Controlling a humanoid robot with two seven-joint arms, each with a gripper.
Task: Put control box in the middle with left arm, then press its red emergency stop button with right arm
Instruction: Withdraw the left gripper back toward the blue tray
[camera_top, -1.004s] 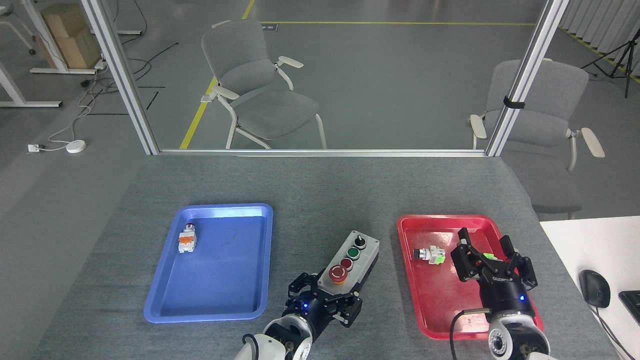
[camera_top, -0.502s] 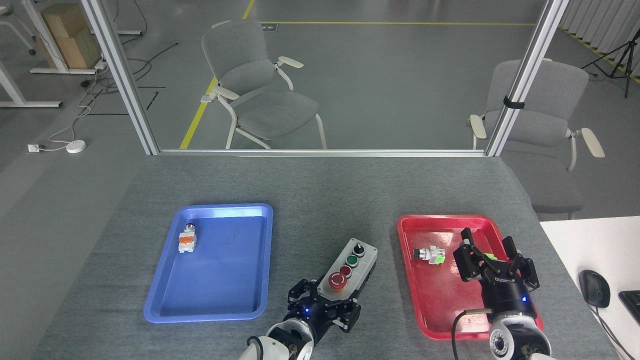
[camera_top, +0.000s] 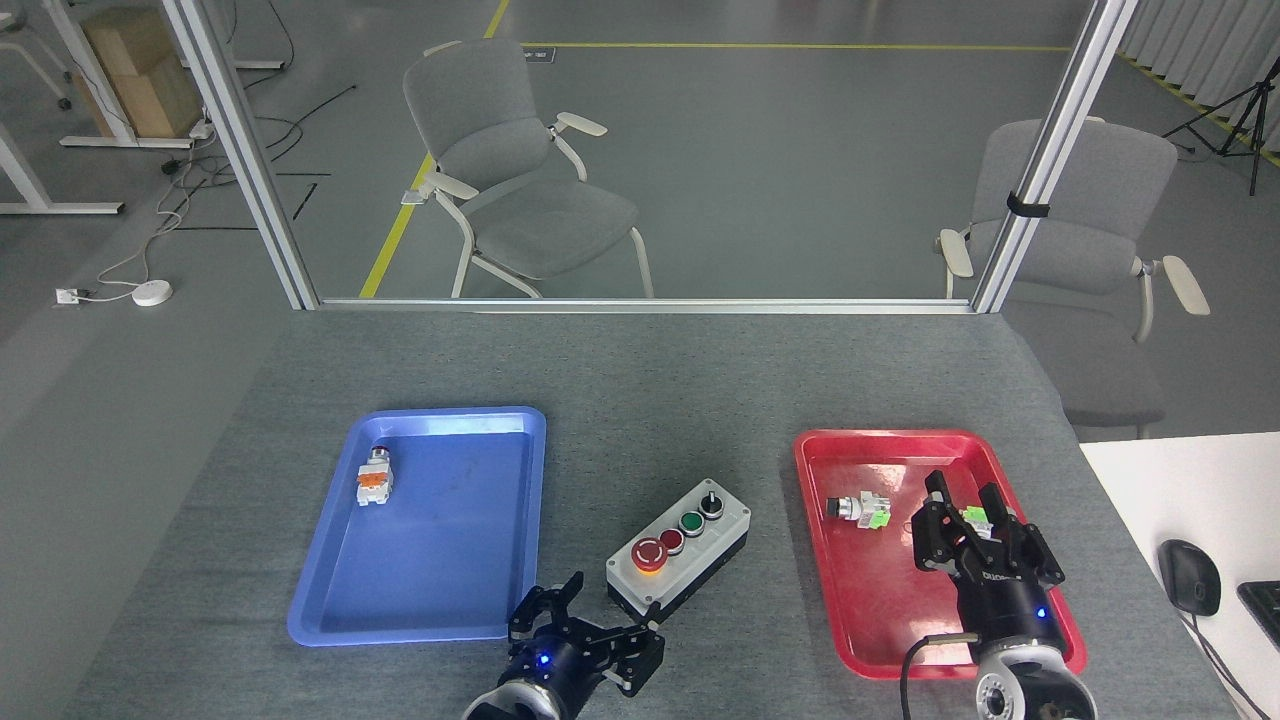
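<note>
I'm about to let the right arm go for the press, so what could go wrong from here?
1. The left gripper, open, sits right by the control box corner; pulling away carelessly could nudge the box.
2. The small red button lies right beside the red emergency stop button, so an off-centre press could hit it.
3. The right gripper hovers over the red tray and could clip its rim swinging left.

blue tray (camera_top: 330, 610) and red tray (camera_top: 850, 640) each hold a push-button part.
</note>
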